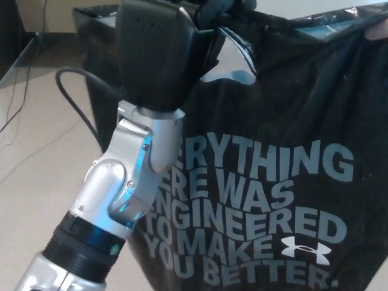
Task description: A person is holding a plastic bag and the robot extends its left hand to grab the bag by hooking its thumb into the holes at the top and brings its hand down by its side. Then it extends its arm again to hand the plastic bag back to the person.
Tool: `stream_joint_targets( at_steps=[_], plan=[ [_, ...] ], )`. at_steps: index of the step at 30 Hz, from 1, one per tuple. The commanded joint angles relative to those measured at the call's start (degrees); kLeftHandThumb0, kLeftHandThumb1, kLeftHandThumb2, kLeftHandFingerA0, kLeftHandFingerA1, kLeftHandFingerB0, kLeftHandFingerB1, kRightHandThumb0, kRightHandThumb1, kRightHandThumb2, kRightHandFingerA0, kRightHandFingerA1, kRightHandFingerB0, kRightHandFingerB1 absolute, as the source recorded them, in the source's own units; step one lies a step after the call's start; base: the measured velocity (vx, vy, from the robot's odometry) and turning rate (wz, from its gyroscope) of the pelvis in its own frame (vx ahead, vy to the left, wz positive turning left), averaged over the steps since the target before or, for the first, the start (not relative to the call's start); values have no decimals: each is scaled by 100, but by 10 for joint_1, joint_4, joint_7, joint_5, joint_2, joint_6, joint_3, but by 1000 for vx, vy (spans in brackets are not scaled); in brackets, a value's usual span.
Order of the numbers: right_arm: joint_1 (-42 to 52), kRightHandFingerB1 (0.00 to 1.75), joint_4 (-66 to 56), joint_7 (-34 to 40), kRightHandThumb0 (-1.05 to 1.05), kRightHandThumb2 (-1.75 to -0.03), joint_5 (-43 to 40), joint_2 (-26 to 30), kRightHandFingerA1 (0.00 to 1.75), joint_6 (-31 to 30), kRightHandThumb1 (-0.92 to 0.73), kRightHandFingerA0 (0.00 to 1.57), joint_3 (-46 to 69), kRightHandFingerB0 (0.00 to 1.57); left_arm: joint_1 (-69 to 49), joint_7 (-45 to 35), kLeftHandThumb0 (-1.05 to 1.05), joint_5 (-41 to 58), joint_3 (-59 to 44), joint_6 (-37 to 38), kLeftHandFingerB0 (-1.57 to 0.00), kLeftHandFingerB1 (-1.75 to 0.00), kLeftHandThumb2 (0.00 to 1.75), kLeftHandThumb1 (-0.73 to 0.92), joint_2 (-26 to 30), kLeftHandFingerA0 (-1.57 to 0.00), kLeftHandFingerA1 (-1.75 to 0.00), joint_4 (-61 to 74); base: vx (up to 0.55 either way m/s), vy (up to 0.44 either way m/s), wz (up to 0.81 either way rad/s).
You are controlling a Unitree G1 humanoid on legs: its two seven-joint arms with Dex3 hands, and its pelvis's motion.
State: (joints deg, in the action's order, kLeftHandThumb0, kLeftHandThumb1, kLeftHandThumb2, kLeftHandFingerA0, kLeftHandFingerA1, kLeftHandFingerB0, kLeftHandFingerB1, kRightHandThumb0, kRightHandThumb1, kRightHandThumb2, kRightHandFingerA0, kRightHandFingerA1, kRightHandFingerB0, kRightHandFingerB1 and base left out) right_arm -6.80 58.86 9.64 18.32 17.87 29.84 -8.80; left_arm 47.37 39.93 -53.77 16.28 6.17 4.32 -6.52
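Currently the left hand [159, 51] is up at the handle cutout [227, 60] of the black plastic bag [273, 182] — fingers closed into the hole, holding it. A person's fingertip [379, 31] pinches the bag's top right corner.

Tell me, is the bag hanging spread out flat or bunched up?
Spread out. The bag hangs broad, its printed lettering readable line by line, with the left hand at its handle hole.
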Motion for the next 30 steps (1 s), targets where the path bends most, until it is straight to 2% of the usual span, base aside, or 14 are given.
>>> stream_joint_targets(
  at_steps=[1, 3, 7, 9, 12, 14, 16, 17, 18, 19, 21, 25, 27, 30],
  plan=[
    [9, 45, -4, -12, -31, -60, 4, 10, 49, -22, -68, 75, -4, 70, -8, 38, -17, -9, -14, 11, -71, -112, 71, 73, 19, -93, -169, 31, 0, 0, 0],
    [9, 45, -3, -12, -35, -61, 5, 11, 49, -21, -67, 75, -5, 70, -10, 48, -15, -7, -22, 16, -65, -123, 70, 75, 26, -93, -169, 37, 0, 0, 0],
    [10, 46, -8, -11, -33, -61, 7, 12, 51, -25, -68, 78, -7, 73, -26, 64, -14, -2, -39, 30, -78, -111, 77, 63, 44, -101, -164, 57, 0, 0, 0],
    [12, 46, -11, -12, -33, -61, 7, 10, 50, -29, -68, 77, -8, 73, -38, 63, -18, -2, -46, 25, -75, -108, 77, 66, 46, -96, -169, 71, 0, 0, 0],
    [15, 45, -11, -17, -34, -61, 4, 11, 49, -26, -67, 75, -7, 71, -79, 67, -9, 21, -68, 57, -76, -108, 89, 64, 68, -91, -160, 104, 0, 0, 0],
    [21, 45, -13, -18, -35, -61, 6, 13, 49, -26, -67, 74, -9, 70, -101, 80, -10, 21, -81, 71, -80, -105, 84, 67, 79, -93, -156, 123, 0, 0, 0],
    [21, 45, -12, -17, -33, -60, 6, 13, 48, -23, -67, 74, -9, 70, -124, 82, -10, 32, -99, 93, -79, -102, 86, 66, 97, -94, -165, 142, 0, 0, 0],
    [19, 62, -12, -19, -32, -93, 4, 14, 66, -22, -56, 66, -8, 61, -130, 81, -10, 41, -107, 102, -81, -100, 87, 66, 102, -99, -161, 150, 0, 0, 0],
    [18, 62, -11, -20, -32, -93, 2, 13, 66, -20, -56, 67, -7, 62, -139, 73, -10, 53, -117, 112, -83, -101, 87, 66, 108, -103, -156, 161, 0, 0, 0],
    [15, 45, -10, -19, -35, -61, 2, 13, 48, -20, -67, 75, -7, 71, -142, 75, -9, 58, -125, 121, -82, -99, 88, 65, 114, -102, -154, 165, 0, 0, 0],
    [14, 46, -9, -20, -35, -60, 3, 14, 49, -20, -67, 75, -7, 71, -148, 82, -9, 64, -138, 135, -83, -96, 79, 68, 120, -101, -151, 173, 0, 0, 0],
    [14, 46, -9, -17, -32, -60, 5, 11, 50, -23, -68, 77, -8, 73, -177, 78, -2, 93, -185, 173, -86, -100, 92, 62, 148, -108, -141, 203, 0, 0, 0],
    [15, 45, -10, -17, -35, -60, 6, 11, 49, -25, -67, 76, -9, 71, -194, 82, -11, 98, -208, 190, -83, -100, 74, 71, 160, -113, -139, 210, 0, 0, 0],
    [15, 45, -8, -16, -35, -61, 8, 12, 49, -25, -67, 75, -11, 70, -243, 92, -10, 82, -245, 204, -81, -105, 88, 64, 179, -112, -144, 224, 0, 0, 0]
  ],
)
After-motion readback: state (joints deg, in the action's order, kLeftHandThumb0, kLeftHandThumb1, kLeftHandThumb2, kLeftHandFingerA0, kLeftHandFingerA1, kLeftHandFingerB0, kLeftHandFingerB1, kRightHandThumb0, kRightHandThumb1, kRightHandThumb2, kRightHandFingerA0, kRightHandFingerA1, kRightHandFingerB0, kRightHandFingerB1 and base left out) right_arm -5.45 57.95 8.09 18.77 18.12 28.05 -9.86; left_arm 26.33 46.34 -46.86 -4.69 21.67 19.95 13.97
